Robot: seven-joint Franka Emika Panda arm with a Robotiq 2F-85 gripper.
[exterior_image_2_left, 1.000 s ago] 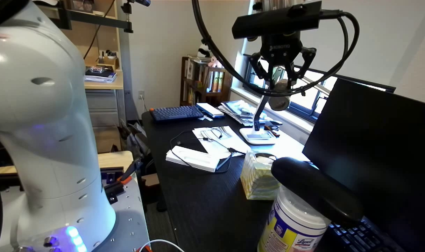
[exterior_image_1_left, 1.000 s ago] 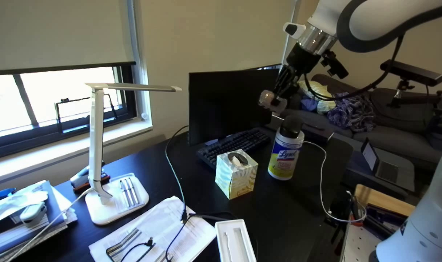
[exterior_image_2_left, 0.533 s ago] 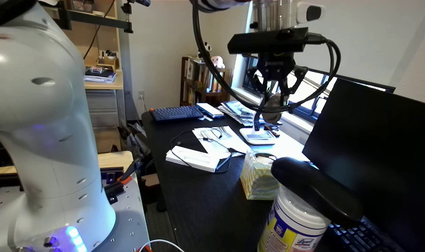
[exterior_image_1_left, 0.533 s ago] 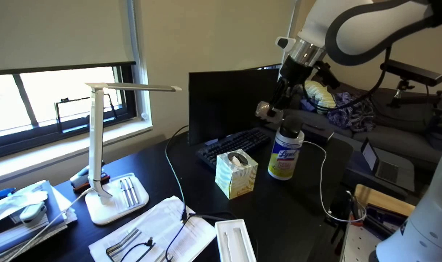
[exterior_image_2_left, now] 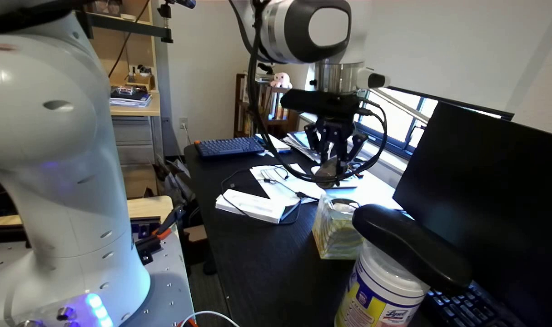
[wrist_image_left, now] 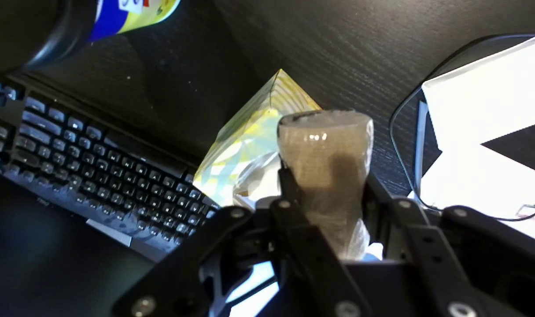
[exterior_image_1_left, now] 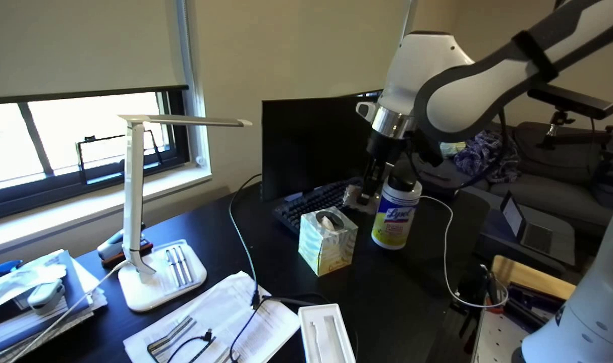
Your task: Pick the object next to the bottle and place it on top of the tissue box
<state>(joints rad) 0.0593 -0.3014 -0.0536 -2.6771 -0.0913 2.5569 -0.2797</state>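
Observation:
My gripper is shut on a tan roll wrapped in clear plastic. It also shows in an exterior view and, between the two fingers, in the wrist view. The pale green-and-white tissue box stands on the dark desk. In an exterior view, the roll appears just above the tissue box. In the wrist view, the roll covers part of the tissue box. The white, blue and yellow bottle stands beside the box, with a black rounded object on its lid.
A monitor and a black keyboard stand behind the box. A white tray, papers and cables lie in front of it. A white desk lamp stands farther along the desk. A white cable runs by the bottle.
My gripper has moved down, and to the left in both exterior views, with the roll held throughout. It is now lower and nearer the tissue box. The box and bottle have not moved.

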